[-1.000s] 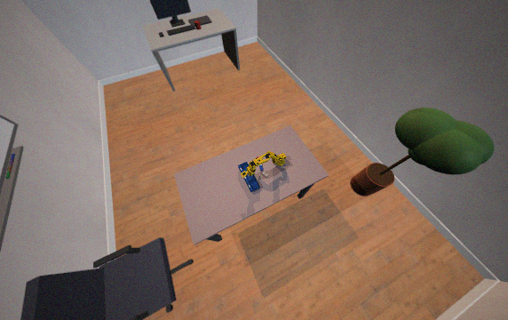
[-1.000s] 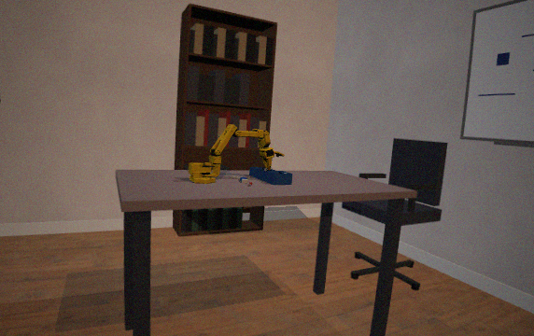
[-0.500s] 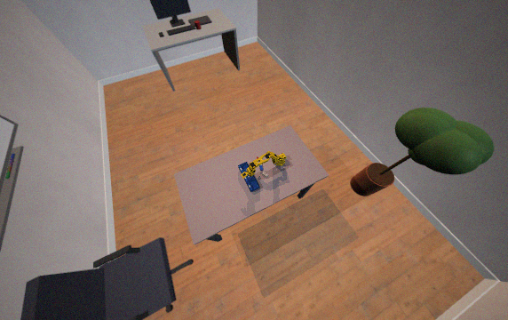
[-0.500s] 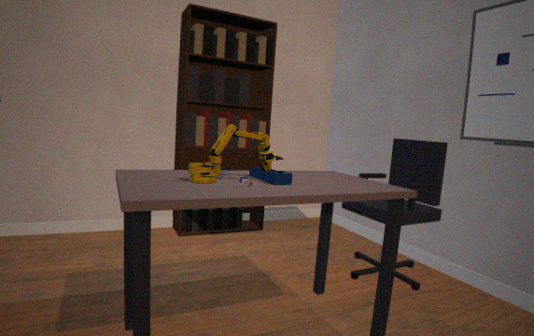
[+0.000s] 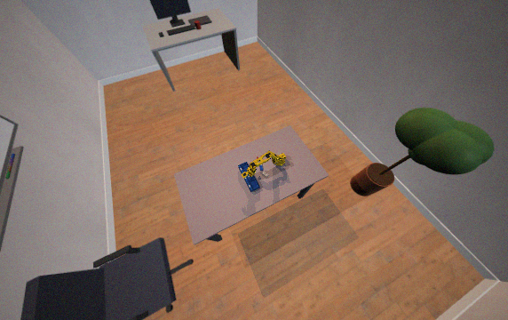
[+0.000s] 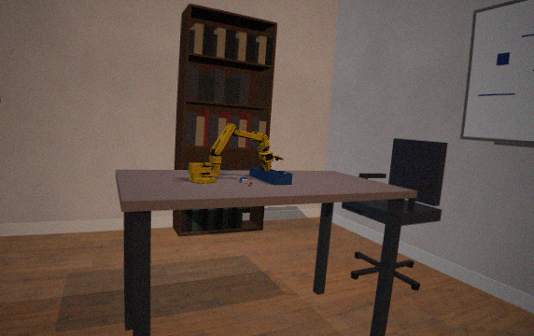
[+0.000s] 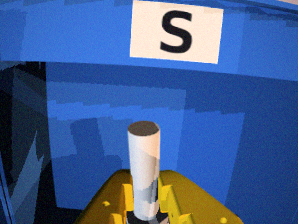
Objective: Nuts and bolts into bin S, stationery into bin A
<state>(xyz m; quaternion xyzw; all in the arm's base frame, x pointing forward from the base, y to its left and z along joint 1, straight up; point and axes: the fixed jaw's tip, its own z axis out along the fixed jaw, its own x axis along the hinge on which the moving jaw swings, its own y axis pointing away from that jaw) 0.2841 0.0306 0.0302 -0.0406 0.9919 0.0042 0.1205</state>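
Note:
My gripper [image 5: 246, 174] [image 6: 267, 168] [image 7: 145, 199] is shut on a pale cylinder [image 7: 144, 150] with a flat grey-brown end, which sticks out past the jaws in the wrist view. The gripper is over the row of blue bins [image 5: 254, 188] [image 6: 280, 177]. In the wrist view the cylinder is in front of the inner wall of the bin marked S [image 7: 90, 45], below its white label [image 7: 176, 32]. The cylinder's other end is hidden between the jaws. The letter A cannot be seen. The floor of bin S is not clearly visible.
Between the arm's base [image 5: 279, 160] [image 6: 202, 173] and the bins, small things lie on the table [image 5: 210, 196] [image 6: 164, 191]: a blue one [image 5: 261, 168] [image 6: 244, 179], a whitish one [image 5: 265, 174] and a red one [image 5: 257, 157] [image 6: 250, 184]. They are too small to identify.

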